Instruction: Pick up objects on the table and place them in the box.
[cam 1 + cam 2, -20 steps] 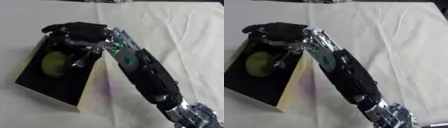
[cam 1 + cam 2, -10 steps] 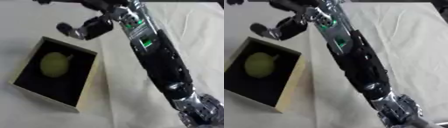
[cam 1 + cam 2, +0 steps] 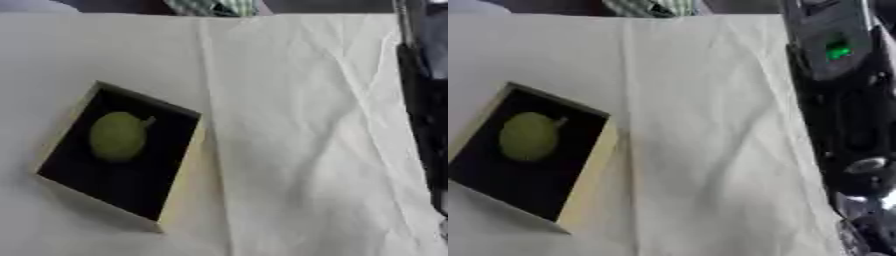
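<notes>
With the green fruit (image 3: 117,136) already sat in the box (image 3: 179,187), the right arm (image 3: 842,115) is best kept well clear, though fingers can't be seen

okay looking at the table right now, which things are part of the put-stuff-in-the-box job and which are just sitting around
Part of the job:
- the box, open, black inside, on the table's left
- the green fruit, already lying inside the box
- the robot's right arm, along the right edge; its hand is out of view

Just there:
- the pale tablecloth
- striped fabric at the far edge
</notes>
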Controlling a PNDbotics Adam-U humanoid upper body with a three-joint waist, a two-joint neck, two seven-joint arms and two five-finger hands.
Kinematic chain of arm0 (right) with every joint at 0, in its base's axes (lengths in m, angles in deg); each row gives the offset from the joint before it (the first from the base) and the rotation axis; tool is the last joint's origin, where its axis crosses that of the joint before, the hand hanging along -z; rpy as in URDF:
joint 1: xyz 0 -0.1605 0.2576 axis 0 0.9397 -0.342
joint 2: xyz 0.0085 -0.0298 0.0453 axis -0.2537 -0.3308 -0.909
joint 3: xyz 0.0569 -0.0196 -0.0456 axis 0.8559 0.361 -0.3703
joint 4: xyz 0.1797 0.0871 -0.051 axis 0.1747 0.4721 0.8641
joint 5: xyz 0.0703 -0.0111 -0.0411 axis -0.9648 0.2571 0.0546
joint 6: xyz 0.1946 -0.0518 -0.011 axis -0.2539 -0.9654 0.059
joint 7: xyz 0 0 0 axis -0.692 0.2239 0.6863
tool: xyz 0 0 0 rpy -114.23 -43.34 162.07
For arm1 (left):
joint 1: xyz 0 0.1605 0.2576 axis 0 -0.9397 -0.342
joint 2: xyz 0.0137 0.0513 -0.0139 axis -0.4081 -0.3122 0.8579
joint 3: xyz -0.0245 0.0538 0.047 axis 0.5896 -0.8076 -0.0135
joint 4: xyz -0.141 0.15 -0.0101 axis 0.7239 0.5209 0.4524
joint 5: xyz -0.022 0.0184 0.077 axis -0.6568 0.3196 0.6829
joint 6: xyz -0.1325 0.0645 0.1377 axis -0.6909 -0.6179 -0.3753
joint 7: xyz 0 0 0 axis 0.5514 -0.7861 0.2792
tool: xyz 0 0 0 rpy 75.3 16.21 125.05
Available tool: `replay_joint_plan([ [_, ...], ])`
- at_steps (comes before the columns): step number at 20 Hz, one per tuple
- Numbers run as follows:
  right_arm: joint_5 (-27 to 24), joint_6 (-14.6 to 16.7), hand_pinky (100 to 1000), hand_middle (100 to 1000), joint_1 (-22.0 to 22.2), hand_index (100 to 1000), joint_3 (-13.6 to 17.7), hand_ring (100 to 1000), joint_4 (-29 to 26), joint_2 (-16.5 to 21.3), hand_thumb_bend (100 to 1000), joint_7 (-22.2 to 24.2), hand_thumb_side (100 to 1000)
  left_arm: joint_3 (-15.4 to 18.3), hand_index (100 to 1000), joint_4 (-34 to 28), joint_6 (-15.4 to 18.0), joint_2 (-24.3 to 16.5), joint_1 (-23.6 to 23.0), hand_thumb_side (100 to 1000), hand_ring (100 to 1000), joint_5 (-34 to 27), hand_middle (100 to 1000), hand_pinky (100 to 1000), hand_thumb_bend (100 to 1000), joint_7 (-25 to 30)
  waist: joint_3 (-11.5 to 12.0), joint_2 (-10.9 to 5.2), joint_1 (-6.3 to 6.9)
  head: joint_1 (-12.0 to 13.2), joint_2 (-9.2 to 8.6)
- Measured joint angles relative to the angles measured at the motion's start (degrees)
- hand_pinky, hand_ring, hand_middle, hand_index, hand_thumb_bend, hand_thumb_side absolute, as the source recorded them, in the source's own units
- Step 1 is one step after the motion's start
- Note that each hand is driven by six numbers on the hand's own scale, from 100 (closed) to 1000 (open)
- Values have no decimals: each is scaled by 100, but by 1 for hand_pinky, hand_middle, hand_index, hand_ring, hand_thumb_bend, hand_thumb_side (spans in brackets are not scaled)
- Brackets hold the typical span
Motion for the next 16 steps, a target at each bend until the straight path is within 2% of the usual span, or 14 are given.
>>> replay_joint_plan([
  [5, -732, -180, 864, 688, 570, 804, 350, 928, -503, 211, 100, -319, 100, -3, 716, 0, -19, 61, 5, 240, 660, -56, 577, 671, 333, 54, -42, 36, 99, 120, -76],
  [6, -816, -204, 899, 746, 598, 832, 386, 962, -568, 224, 100, -339, 100, -3, 716, 0, -22, 62, 5, 243, 660, -62, 578, 671, 333, 59, -42, 36, 98, 128, -77],
  [8, -939, -210, 909, 768, 666, 842, 460, 985, -681, 226, 100, -370, 144, -2, 716, 0, -24, 70, 22, 246, 660, -68, 578, 670, 332, 61, -64, 69, 100, 173, -114],
  [12, -1144, -19, 916, 764, 1134, 841, 680, 997, -767, 216, 100, -539, 234, -3, 716, 0, -56, 192, 165, 250, 661, -113, 578, 670, 333, 90, -120, 128, 163, 263, -180],
  [16, -1230, 291, 894, 748, 1370, 831, 855, 952, -777, 132, 100, -715, 237, -3, 716, -1, -88, 272, 286, 249, 661, -166, 579, 670, 336, 121, -137, 166, 165, 335, -227],
])
